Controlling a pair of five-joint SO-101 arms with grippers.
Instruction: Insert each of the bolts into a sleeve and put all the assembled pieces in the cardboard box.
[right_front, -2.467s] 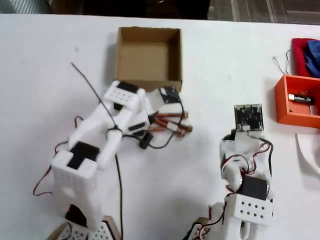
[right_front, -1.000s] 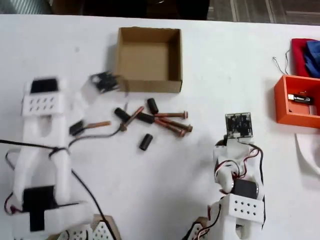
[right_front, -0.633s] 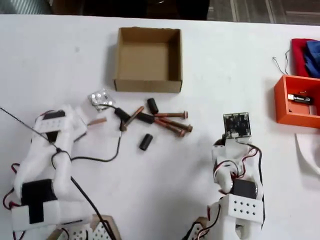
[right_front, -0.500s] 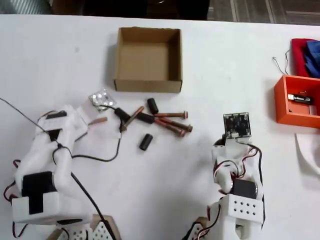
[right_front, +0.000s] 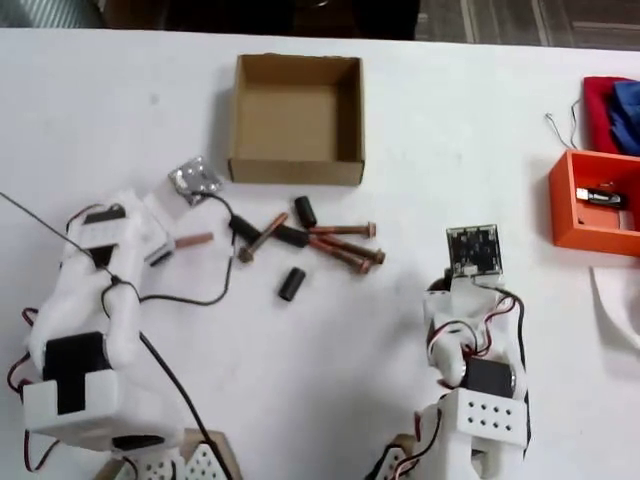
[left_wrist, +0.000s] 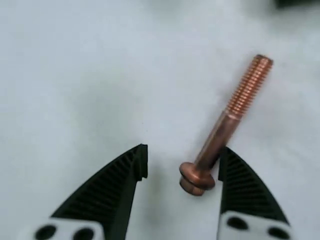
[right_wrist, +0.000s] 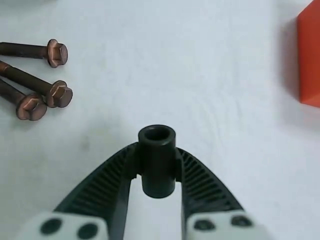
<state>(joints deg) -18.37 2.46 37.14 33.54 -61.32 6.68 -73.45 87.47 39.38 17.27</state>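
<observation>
Left gripper (left_wrist: 182, 155) is withdrawn from the pile (right_front: 310, 240) beside the box (right_front: 296, 171) to the left side of the table (right_front: 450, 120), one bolt (left_wrist: 227, 117) drawn out with it.

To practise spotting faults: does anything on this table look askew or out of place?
One bolt sits off-centre in the left arm's open jaws: its head is close against one jaw, with a wide gap to the other, and its shank slants away. It lies apart from the other bolts.

The bolt (left_wrist: 227, 117) is shiny copper-coloured metal, smooth on its shaft with a ridged tip. The sleeve (right_wrist: 157, 165) is smooth, dull black. The right gripper (right_wrist: 156, 152) has ridged black plastic fingers (right_wrist: 202, 185). The cardboard box (right_front: 296, 171) is dull brown card. The desk (right_front: 450, 120) is smooth and white.
</observation>
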